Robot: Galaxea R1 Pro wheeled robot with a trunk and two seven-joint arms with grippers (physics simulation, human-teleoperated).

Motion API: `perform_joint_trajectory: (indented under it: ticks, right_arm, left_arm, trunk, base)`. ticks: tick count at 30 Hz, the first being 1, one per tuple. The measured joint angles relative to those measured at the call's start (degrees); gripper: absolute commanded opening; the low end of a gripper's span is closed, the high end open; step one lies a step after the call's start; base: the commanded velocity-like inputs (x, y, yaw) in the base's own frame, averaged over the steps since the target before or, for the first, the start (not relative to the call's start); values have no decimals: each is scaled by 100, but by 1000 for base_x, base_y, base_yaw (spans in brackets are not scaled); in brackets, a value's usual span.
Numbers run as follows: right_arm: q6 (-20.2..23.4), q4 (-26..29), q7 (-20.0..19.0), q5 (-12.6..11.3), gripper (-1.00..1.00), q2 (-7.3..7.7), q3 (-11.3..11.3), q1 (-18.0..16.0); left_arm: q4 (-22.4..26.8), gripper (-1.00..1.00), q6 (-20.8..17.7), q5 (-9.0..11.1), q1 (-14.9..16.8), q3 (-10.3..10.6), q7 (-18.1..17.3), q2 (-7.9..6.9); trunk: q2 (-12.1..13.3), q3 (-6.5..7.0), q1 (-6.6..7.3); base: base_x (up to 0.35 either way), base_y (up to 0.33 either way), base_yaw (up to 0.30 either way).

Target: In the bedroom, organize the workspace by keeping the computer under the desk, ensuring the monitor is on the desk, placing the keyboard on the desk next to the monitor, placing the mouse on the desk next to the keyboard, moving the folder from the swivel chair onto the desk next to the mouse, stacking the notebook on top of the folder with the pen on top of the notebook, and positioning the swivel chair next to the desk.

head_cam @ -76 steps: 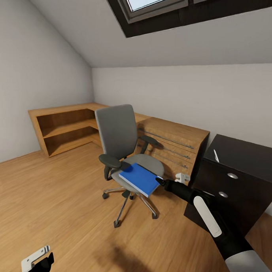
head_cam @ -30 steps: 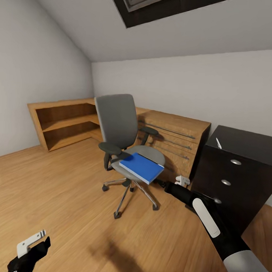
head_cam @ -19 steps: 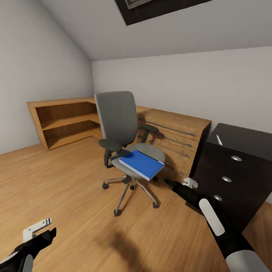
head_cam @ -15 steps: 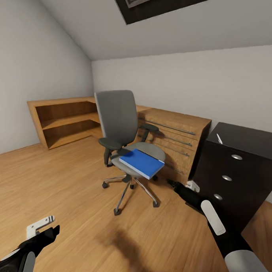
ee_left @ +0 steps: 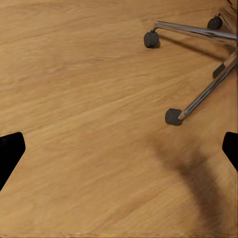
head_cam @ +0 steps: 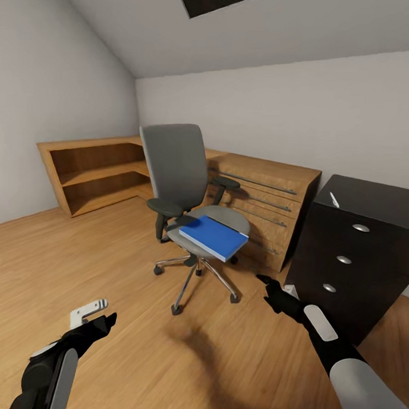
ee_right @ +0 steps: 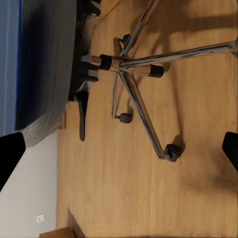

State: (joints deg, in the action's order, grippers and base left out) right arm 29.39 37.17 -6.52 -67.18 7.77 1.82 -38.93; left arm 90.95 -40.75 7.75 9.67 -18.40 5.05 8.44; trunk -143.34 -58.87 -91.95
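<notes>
Both pincers wide apart and empty — we face the chair, folder not yet picked up.

The blue folder [head_cam: 212, 236] lies flat on the seat of the swivel chair [head_cam: 181, 191], overhanging its front edge, which we judge leaves a lip to grip. The right pincer [head_cam: 264, 281] hangs low near the chair's wheeled base, beside the black cabinet [head_cam: 377, 203] where the white pen [head_cam: 334, 199] rests; the left pincer [head_cam: 98, 314] hovers over bare floor [head_cam: 77, 252] — likely held clear while we close in.

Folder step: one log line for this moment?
folder on swivel chair | pen on black cabinet | left gripper open | right gripper open, empty
</notes>
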Motion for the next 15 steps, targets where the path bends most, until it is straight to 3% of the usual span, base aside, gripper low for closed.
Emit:
perform_joint_trajectory:
  ticks: [10, 15]
  right_arm:
    - [-33, -366, -119, -141, 100, -68, 1, -70]
    - [-31, -386, -640, -4, 100, -178, -42, -71]
  left_arm:
    - [-204, 100, -248, 234, 53, 54, -27, 19]
    - [-304, 100, -260, 250, 58, 59, -31, 8]
  trunk:
    - [-14, -222, -26]
    - [-18, -289, -33]
  base:
    - [0, 0, 0]
    - [0, 0, 0]
